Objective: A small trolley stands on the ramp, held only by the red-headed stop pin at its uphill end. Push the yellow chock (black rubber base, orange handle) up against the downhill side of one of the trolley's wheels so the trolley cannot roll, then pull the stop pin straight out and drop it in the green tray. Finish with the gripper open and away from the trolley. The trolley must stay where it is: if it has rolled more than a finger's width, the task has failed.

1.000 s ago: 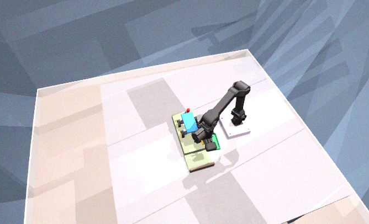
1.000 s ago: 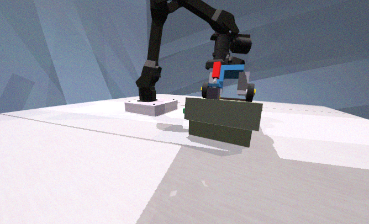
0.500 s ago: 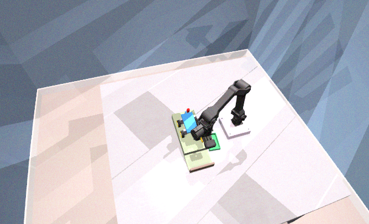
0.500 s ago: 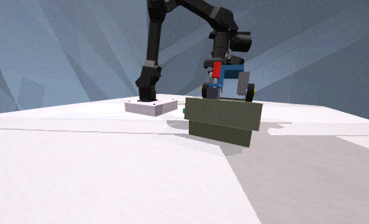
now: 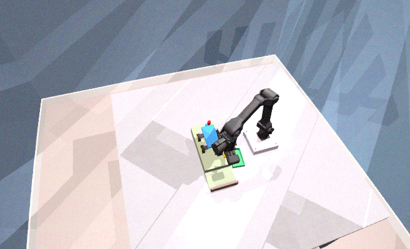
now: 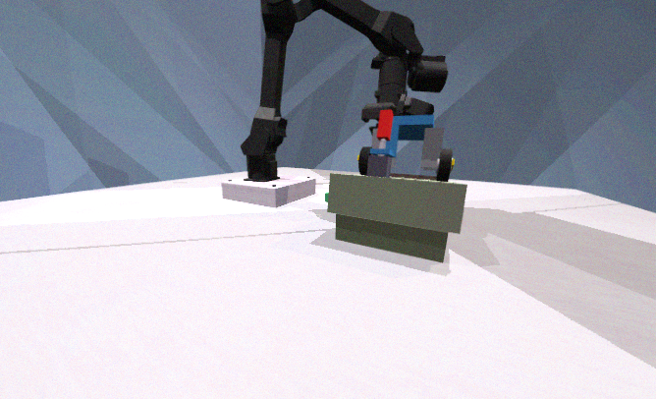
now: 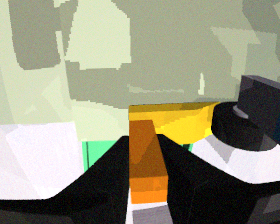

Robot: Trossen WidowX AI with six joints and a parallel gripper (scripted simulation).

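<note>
The blue trolley (image 5: 210,135) (image 6: 414,120) stands on the upper part of the green ramp (image 5: 202,160) (image 6: 395,200) (image 7: 166,80). The red-headed stop pin (image 5: 208,122) (image 6: 384,125) is upright at its uphill end. My gripper (image 7: 141,141) is shut on the orange handle of the yellow chock (image 7: 183,125) (image 5: 224,154). In the wrist view the chock's right end meets or nearly meets a black trolley wheel (image 7: 238,130); exact contact is unclear. Its black rubber base is hidden, so I cannot tell if it rests on the ramp. The green tray (image 5: 242,161) (image 7: 93,155) is partly hidden below the gripper.
A brown stop bar (image 5: 224,186) crosses the ramp's low end. The arm's pale base plate (image 5: 264,148) (image 6: 251,193) stands beyond the tray. The arm reaches over the tray and the ramp's near edge, close beside the trolley.
</note>
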